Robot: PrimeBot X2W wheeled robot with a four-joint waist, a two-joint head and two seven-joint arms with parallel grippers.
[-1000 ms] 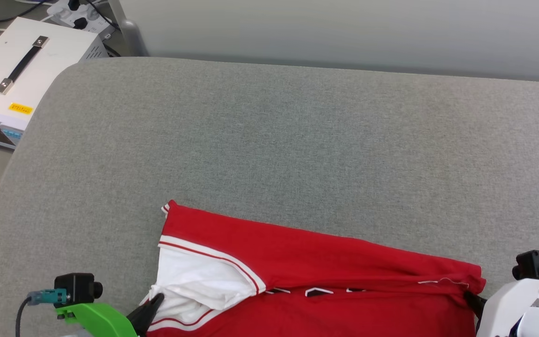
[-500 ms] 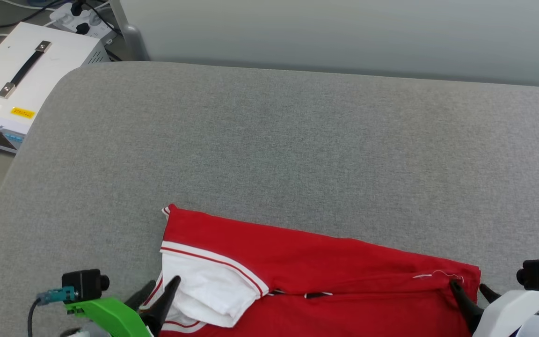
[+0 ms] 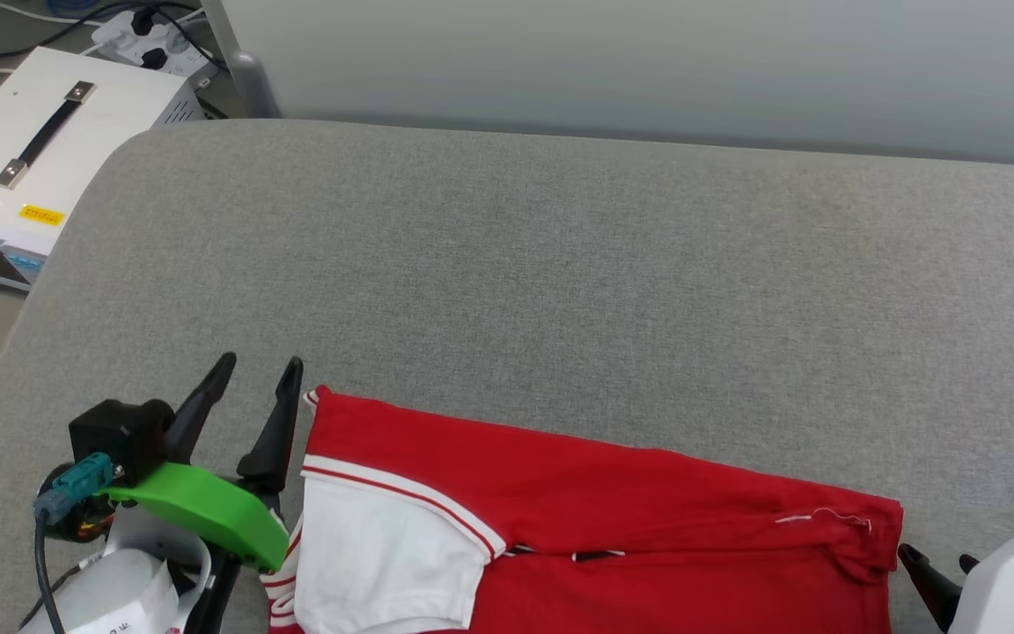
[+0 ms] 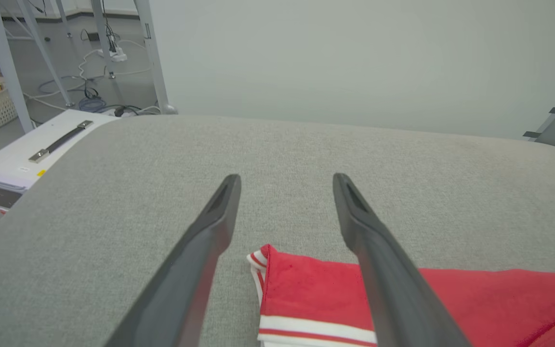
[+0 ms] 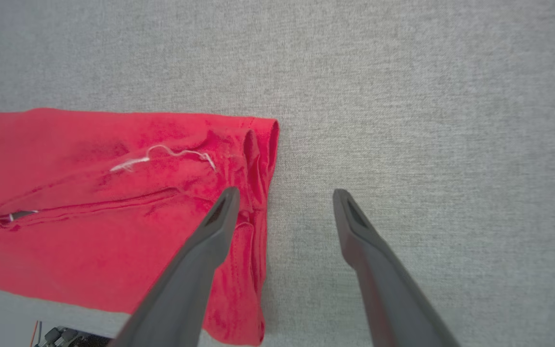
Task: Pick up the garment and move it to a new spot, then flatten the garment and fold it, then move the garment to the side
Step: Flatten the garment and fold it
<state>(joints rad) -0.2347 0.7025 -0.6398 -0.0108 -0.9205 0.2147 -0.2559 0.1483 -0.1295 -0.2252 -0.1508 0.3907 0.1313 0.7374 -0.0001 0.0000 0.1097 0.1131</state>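
You've got the grey fabric-covered bench [image 3: 560, 264] with rounded corners, and on it the red soft-fabric T-shirt [image 3: 613, 493] with a white striped-trim sleeve, lying folded flat at your near edge.

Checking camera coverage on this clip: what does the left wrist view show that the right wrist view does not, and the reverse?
Left wrist view: the garment's striped corner seen between the open left gripper's fingers, plus a white box with a black handle, floor cables and the pale wall.
Right wrist view: the garment's folded red end with a loose white thread; the open right gripper has one finger over that end, one over bare surface.
Both: red fabric lying on the grey padded surface, fingers apart, holding nothing.
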